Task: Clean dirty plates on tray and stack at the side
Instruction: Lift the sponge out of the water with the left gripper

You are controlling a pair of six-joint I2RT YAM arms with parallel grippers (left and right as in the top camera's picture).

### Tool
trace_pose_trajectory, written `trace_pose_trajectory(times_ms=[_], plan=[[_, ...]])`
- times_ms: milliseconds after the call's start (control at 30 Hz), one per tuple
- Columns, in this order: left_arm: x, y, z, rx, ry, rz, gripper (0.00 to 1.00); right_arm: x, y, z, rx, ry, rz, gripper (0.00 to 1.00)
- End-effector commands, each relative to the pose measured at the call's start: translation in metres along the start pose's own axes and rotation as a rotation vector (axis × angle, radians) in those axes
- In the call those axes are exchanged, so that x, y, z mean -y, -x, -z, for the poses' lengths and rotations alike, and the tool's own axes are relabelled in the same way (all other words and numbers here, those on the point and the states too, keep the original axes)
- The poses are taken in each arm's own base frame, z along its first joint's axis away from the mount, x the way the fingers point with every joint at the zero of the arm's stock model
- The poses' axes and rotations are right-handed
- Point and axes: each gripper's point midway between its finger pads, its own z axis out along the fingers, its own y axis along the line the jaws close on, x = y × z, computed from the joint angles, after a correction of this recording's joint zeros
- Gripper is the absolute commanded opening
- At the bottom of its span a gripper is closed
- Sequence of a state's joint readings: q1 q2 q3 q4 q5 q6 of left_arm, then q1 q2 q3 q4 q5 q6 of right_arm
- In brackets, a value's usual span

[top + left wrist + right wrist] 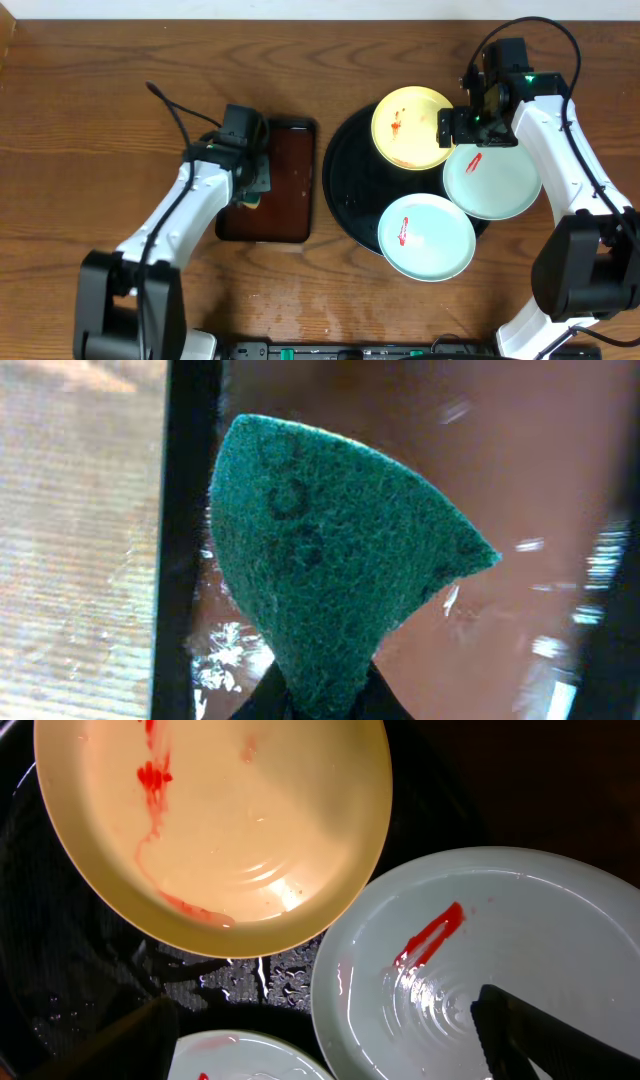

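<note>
Left gripper [251, 188] pinches green sponge [330, 550] over brown tray [292, 215]; black tray [350, 190] holds plates [412, 127].

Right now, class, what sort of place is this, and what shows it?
Probably a robot dish-cleaning test bench: wooden table, red-smeared plates on a black tray, green scouring pad in the left gripper.

The whole table [60, 120] is seen from straight above by the overhead camera, a green pad [330, 550] over the brown tray [520, 460] is filmed very close from the left wrist, and the yellow plate [230, 830] on the black tray [60, 970], shared with the overhead view, is viewed closely downward from the right wrist.
</note>
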State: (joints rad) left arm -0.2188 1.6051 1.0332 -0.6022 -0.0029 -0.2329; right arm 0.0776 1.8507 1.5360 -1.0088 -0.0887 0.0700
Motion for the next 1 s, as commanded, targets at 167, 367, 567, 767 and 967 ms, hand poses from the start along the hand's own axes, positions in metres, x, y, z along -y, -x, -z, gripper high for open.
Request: trace_pose_trajectory(times_ms=[167, 367, 567, 767, 967], plan=[[0.036, -0.001, 0.014, -0.046, -0.240, 0.030, 0.07, -0.001, -0.003, -0.002, -0.009, -0.009, 0.017, 0.94], [0.049, 0.007, 0.031, -0.071, -0.458, 0.073, 0.07, -0.003, -0.001, -0.003, -0.003, -0.002, 0.062, 0.98], [0.042, 0.023, 0.048, -0.052, -0.621, 0.128, 0.07, -0.003, 0.000, -0.003, 0.002, -0.003, 0.062, 0.98], [0.041, 0.032, 0.071, -0.027, -0.816, 0.143, 0.07, -0.003, 0.001, -0.003, 0.007, -0.003, 0.063, 0.99], [0.031, 0.035, 0.070, -0.014, -0.808, 0.168, 0.08, -0.003, 0.008, -0.006, 0.042, -0.002, 0.067, 0.99]])
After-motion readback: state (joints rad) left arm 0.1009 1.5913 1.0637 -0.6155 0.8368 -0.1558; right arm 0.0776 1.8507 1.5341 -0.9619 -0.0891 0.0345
